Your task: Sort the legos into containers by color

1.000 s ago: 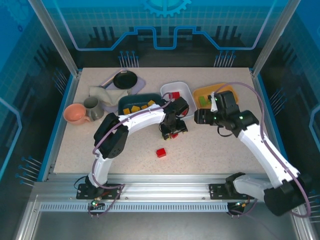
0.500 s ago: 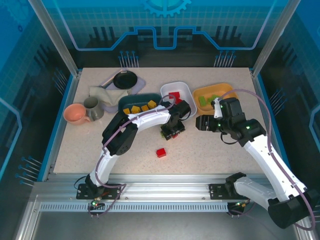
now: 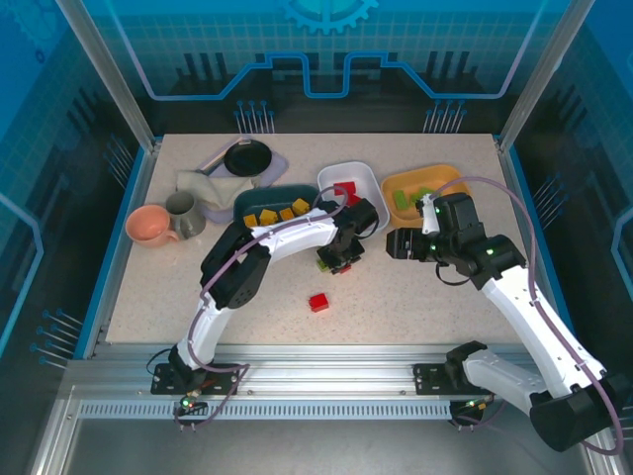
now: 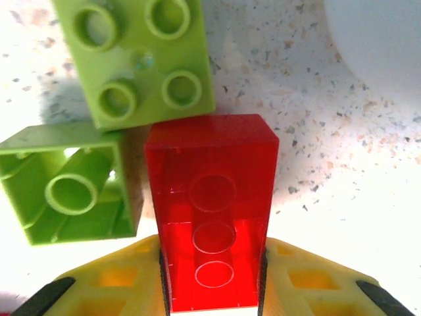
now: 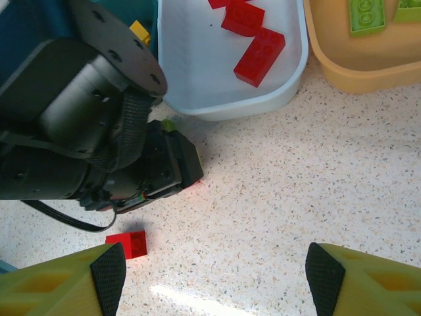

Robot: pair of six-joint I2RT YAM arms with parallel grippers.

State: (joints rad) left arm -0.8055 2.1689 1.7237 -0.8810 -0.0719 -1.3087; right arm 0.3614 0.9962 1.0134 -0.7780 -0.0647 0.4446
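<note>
Just short of the white rounded plastic dish's [image 5: 230,79] near rim, the left fingers [image 4: 309,280] are clenching a red plastic brick [image 4: 210,197]. One light green plastic brick [image 4: 141,59] is crowding its upper left corner, and a second green brick [image 4: 66,187], tipped over, is lying just beside its left edge. Bare speckled bench [image 4: 329,164] is lying open on its right. The right fingers [image 5: 59,283] are hanging spread wide, holding nothing, over open bench, with a loose red brick [image 5: 127,242] near one tip.

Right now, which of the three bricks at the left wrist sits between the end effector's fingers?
The red brick; the studs-up green brick and tipped green brick lie free.
</note>
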